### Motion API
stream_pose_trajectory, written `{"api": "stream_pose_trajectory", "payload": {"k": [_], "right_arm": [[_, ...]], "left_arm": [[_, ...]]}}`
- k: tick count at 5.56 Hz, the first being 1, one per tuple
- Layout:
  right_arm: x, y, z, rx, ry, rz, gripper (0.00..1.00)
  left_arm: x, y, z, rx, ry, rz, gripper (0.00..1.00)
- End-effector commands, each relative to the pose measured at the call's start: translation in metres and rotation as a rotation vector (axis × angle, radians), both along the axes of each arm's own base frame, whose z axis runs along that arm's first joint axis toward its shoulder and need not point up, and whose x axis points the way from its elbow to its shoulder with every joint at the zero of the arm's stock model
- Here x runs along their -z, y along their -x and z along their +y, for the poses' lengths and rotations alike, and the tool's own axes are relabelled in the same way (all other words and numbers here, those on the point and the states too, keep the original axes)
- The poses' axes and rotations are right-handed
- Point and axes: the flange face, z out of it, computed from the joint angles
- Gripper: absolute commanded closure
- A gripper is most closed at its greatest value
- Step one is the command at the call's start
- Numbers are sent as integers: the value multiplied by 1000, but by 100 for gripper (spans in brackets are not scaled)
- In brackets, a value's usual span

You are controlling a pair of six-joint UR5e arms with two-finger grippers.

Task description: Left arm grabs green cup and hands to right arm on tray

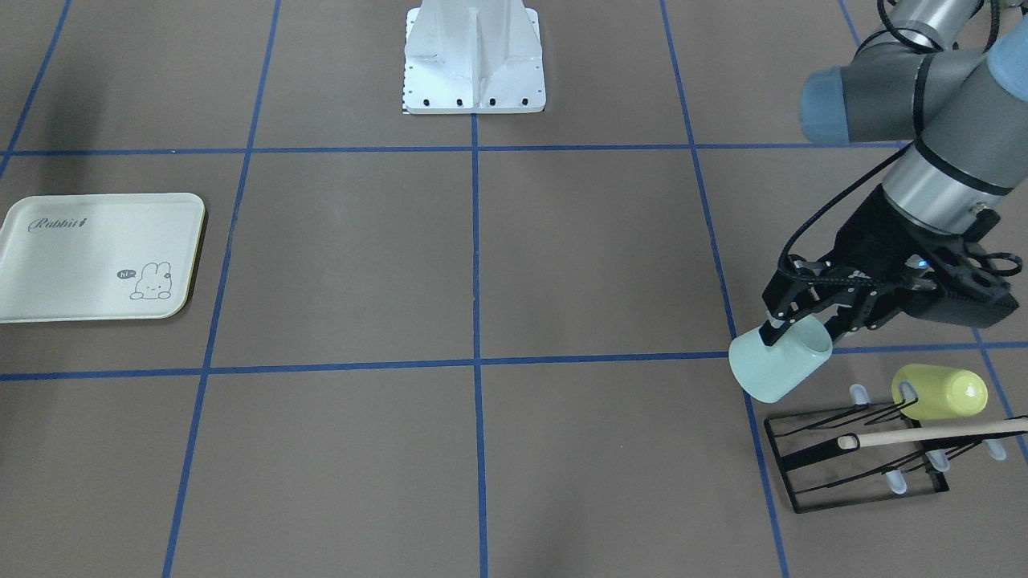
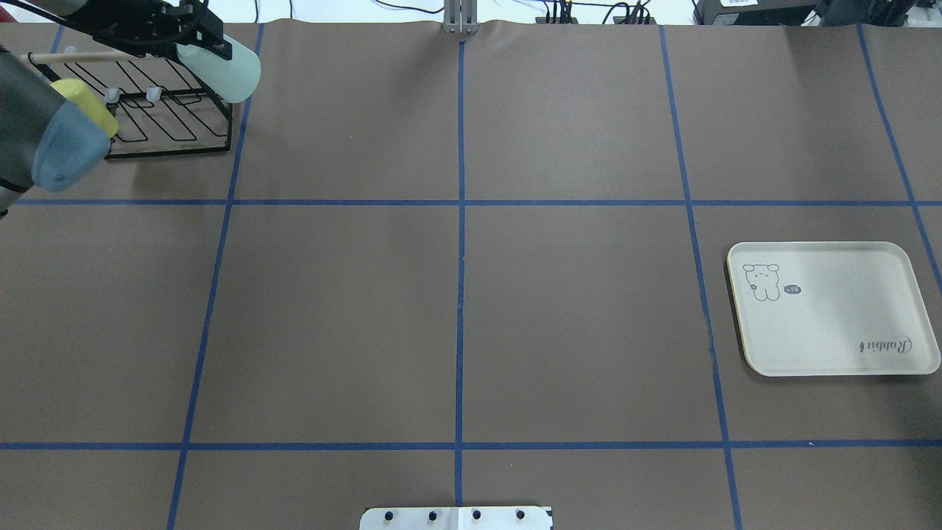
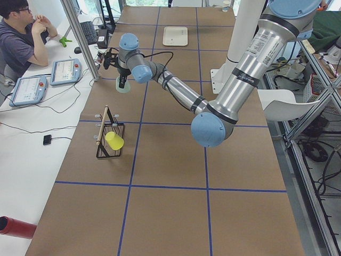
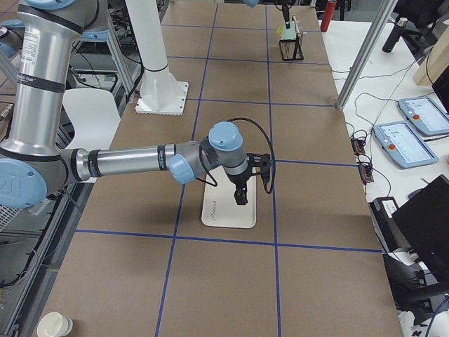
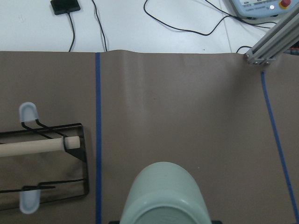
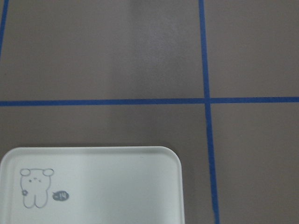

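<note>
Nearest in the left wrist view, the small pale mint-green plastic cup (image 5: 163, 193) fills the lower edge. The front-facing view shows the left end effector (image 1: 803, 329) clamped on its open end, holding it tilted beside the black wire rack (image 1: 851, 470). The brown tabletop (image 1: 361, 257) carries blue tape lines (image 1: 475, 241). Far across it, the right end effector (image 4: 240, 196) hovers over the cream rectangular tray (image 1: 96, 257). Its fingers are apart.

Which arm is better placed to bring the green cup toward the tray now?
Left. The left claw grips the green cup beside the rack; the right arm hangs over the tray, far away.
</note>
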Motion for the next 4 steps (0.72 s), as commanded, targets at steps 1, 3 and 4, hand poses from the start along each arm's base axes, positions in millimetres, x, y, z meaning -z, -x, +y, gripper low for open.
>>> {"api": "stream_pose_trajectory", "payload": {"k": [1, 3, 4], "right_arm": [[46, 42, -14, -106, 25, -161, 0], [82, 75, -3, -158, 17, -376, 0], [104, 92, -4, -141, -22, -472, 0]], "left_arm": [[23, -28, 26, 34, 64, 192, 100], [42, -47, 60, 26, 126, 440, 100], [51, -67, 82, -17, 158, 526, 100]]}}
